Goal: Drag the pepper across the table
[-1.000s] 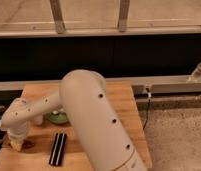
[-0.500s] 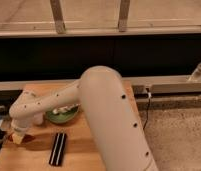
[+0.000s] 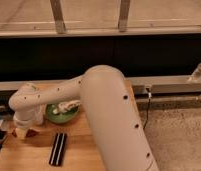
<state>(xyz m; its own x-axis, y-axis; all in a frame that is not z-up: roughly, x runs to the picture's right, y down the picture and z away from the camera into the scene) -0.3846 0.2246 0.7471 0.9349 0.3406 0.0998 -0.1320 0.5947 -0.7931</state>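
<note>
- While the arm reaches across to the lower left of the frame, the gripper (image 3: 23,131) sits low over the left edge of the table (image 3: 79,155); how far its fingers are closed, and whether anything is pinched between them, I cannot tell.
- Just beneath the gripper's tip a small reddish shape shows, likely the pepper (image 3: 17,133), mostly hidden by the wrist.
- Judging from this, the lift is in hand: the gripper appears to be raising a held thing off the table.
- Next, the move calls for a steady carry to the right that keeps the held thing clear of the table.
- Right of the gripper lies a green bowl (image 3: 61,113) with something pale in it.
- Lower centre, a black ridged bar (image 3: 57,149) lies apart; the carry should avoid both.
</note>
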